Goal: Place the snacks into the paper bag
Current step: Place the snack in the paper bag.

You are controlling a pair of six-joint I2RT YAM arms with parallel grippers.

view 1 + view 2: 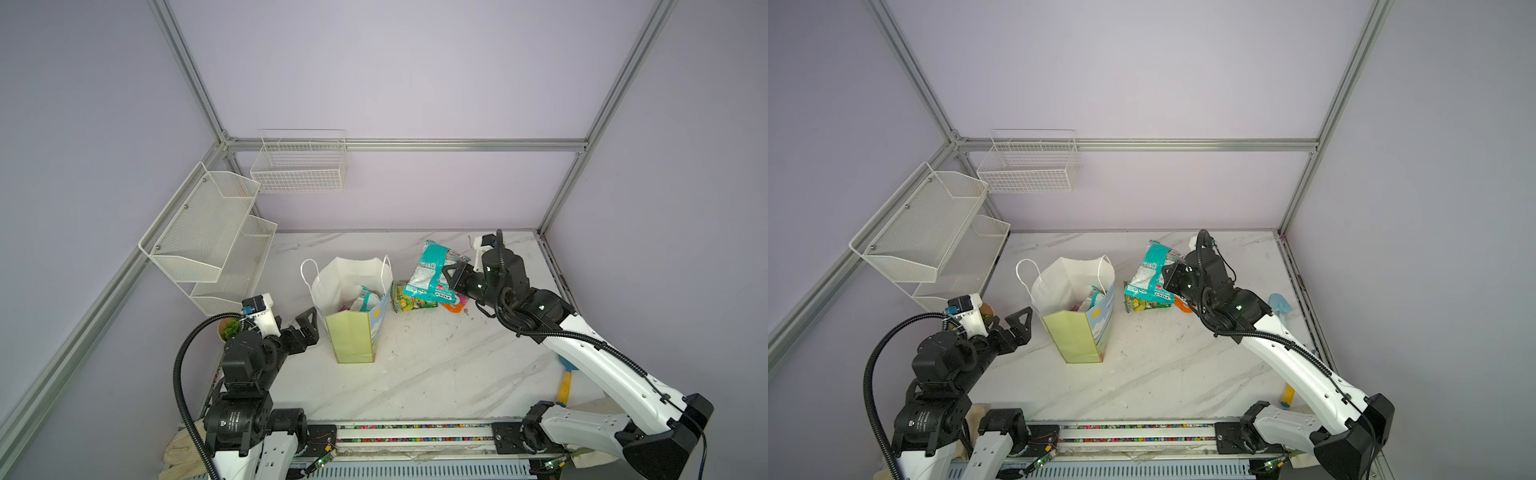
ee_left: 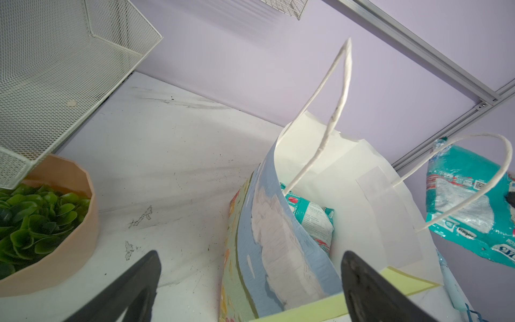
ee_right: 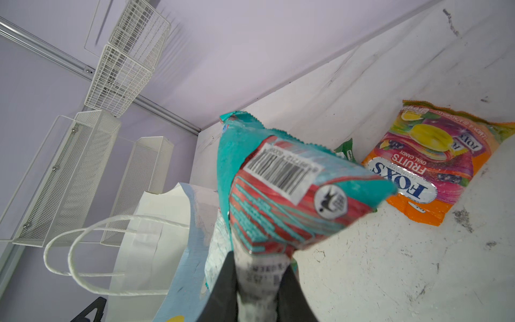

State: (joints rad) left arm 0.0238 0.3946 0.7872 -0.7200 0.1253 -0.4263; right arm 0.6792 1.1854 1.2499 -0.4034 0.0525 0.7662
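The paper bag stands upright and open at mid-table, its white inside showing. A teal-white snack leans inside it. My right gripper is shut on a second teal-white snack, held in the air just right of the bag's rim. Below it on the table lie a green-yellow snack and the orange FOX'S snack. My left gripper hovers open and empty close to the bag's left side.
A white mesh shelf and a wire basket hang on the walls at back left. A potted green plant sits beside the left arm. A blue-and-yellow toy shovel lies near the right edge.
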